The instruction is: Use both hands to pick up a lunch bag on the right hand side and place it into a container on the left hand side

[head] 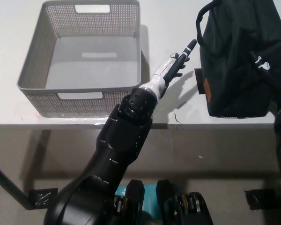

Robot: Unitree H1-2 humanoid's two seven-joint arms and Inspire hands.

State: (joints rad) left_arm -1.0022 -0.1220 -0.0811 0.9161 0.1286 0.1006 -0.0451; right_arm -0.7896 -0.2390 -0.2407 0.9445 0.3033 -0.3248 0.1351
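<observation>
On the right side of the white worktop [171,28] we see the dark lunch bag [234,56] standing upright, its base near the front edge and its carrying strap looping up at the top left. Well apart from it, on the left, sits the grey perforated container [47,101], a rectangular basket with handle cut-outs in its short walls; nothing shows inside it.

Our left arm reaches up from below across the middle of the worktop, between container and bag. Our left hand [178,63] lies in the gap just left of the bag, fingers [189,47] stretched out straight and close together, pointing toward the bag's upper left corner. We see a sliver of worktop between the fingertips and the bag, so the hand holds nothing and is not touching it.

Our right hand [271,77] shows at the picture's right edge, black against the bag's dark right side. It lies against or just in front of that side, with a small white mark visible on it. We cannot tell how its fingers are set, since black hand and dark fabric merge there.
</observation>
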